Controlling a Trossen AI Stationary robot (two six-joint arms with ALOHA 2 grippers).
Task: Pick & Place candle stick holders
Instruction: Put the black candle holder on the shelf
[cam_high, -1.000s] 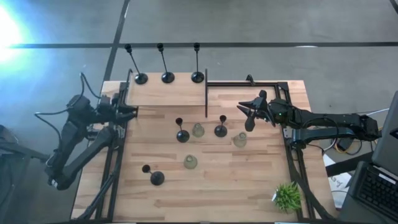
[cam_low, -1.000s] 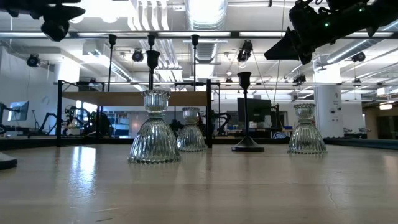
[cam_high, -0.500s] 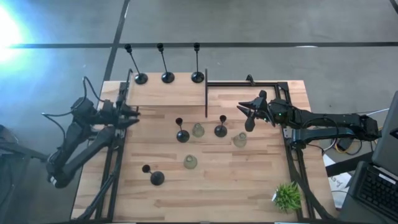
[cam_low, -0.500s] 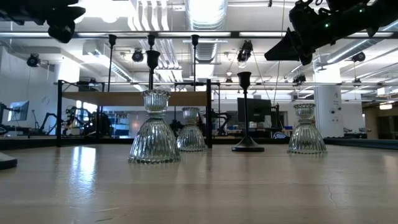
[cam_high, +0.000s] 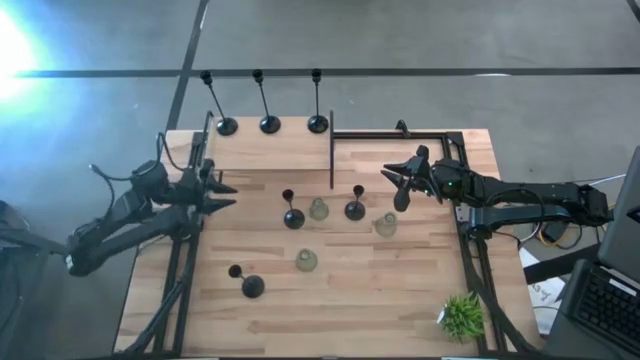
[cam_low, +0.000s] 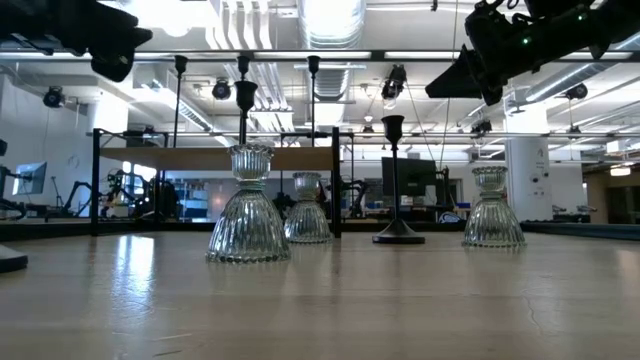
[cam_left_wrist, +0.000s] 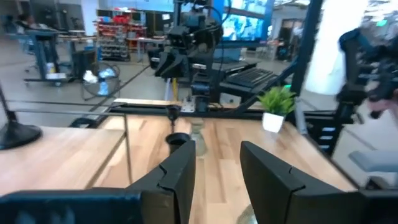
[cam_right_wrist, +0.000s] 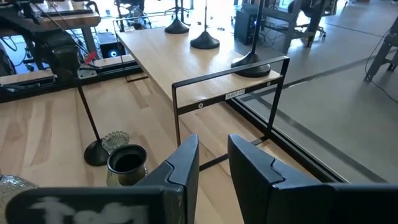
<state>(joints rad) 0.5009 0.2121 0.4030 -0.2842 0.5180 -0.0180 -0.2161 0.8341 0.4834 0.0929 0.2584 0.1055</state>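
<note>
Pale wooden planks form the table (cam_high: 400, 300), with a raised wooden shelf (cam_high: 265, 150) at its far left corner edged by a thin black metal frame (cam_high: 331, 150). Seen from above, three tall black candle holders (cam_high: 270, 122) with round bases and thin stems are lined up on the shelf. On the main surface two short black holders (cam_high: 293, 217) are set near the middle, a third (cam_high: 251, 286) nearer the front left, and three squat glass holders (cam_high: 306, 260) are scattered among them. A small potted plant (cam_high: 462, 315) is placed at the front right corner.

From table height the ribbed, bell-shaped form of a glass holder (cam_low: 248, 220) is revealed, which is not visible from above.

The left gripper (cam_high: 222, 196) is held over the table's left edge, fingers parted and empty. The right gripper (cam_high: 396, 185) is poised right of the frame, fingers apart, nothing grasped.
</note>
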